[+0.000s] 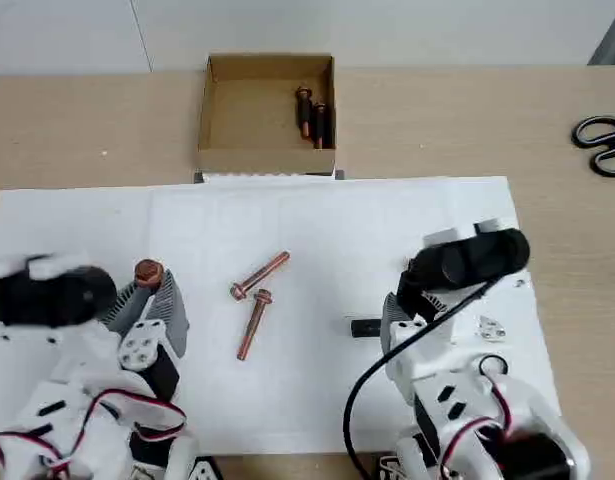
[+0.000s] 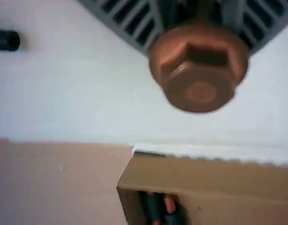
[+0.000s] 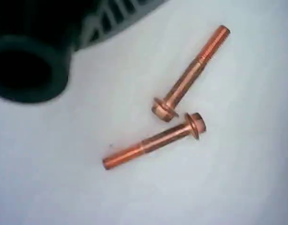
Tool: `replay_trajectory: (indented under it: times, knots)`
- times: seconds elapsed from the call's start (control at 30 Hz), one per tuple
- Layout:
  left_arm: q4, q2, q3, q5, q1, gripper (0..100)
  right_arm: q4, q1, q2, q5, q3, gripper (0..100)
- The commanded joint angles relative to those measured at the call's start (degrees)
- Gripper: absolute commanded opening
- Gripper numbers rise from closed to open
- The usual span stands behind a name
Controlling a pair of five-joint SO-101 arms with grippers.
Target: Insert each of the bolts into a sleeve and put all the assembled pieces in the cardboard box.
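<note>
My left gripper (image 1: 150, 292) is shut on a copper bolt (image 1: 148, 271) at the white sheet's left side, head upward. In the left wrist view the bolt's hex head (image 2: 198, 70) juts from the grey ribbed fingers (image 2: 125, 16). At the sheet's right, my right gripper (image 1: 385, 322) is shut on a black sleeve (image 1: 364, 327) that points toward the middle. That sleeve's open end (image 3: 26, 70) looms close in the right wrist view. Two loose bolts (image 1: 259, 276) (image 1: 254, 324) lie mid-sheet, heads nearly touching (image 3: 188, 75) (image 3: 153, 143). The cardboard box (image 1: 217, 110) holds assembled pieces (image 1: 310, 112).
The white sheet (image 1: 317, 220) covers the wooden table in front of the box. Scissors (image 1: 599, 142) lie at the far right edge. A small metal piece (image 1: 490, 326) is part of the right arm. The box's near wall (image 2: 204, 180) faces the left wrist camera.
</note>
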Motion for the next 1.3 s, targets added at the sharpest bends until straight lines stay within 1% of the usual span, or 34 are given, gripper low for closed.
replay_trajectory:
  times: [0.0,0.1,0.23,0.33,0.43,0.53,0.7,0.87,1.1,1.27]
  knots:
    - [-6.8,-8.9,7.7,-0.1,-0.1,1,-4.9,-0.1,-0.3,0.6,2.5,0.3]
    - [-10.0,-13.5,12.8,0.3,-0.1,1,-11.5,-0.5,-2.0,2.5,8.4,0.3]
    - [-13.5,-12.0,13.1,5.5,0.4,1,-20.4,-0.7,-7.8,7.4,18.3,0.2]
    - [-16.4,-12.0,15.2,7.6,0.4,1,-23.8,-3.9,-13.7,11.1,24.9,0.2]
    - [-18.6,-12.0,18.0,9.1,0.4,1,-24.2,-8.9,-19.5,12.0,29.5,0.2]
    - [-21.6,-12.0,20.1,11.7,0.9,1,-24.4,-12.3,-24.1,12.0,33.2,0.2]
    - [-27.2,-12.0,24.9,12.4,7.9,1,-24.7,-14.5,-24.7,12.0,36.8,0.2]
    - [-33.1,-12.0,27.9,15.2,12.7,1,-24.7,-18.2,-24.7,11.7,39.1,0.2]
    - [-33.8,-11.8,28.3,20.3,18.4,1,-24.2,-23.0,-24.2,12.0,39.7,0.2]
    - [-33.7,-11.7,28.8,20.9,20.7,1,-24.5,-24.3,-24.2,12.1,40.7,0.2]
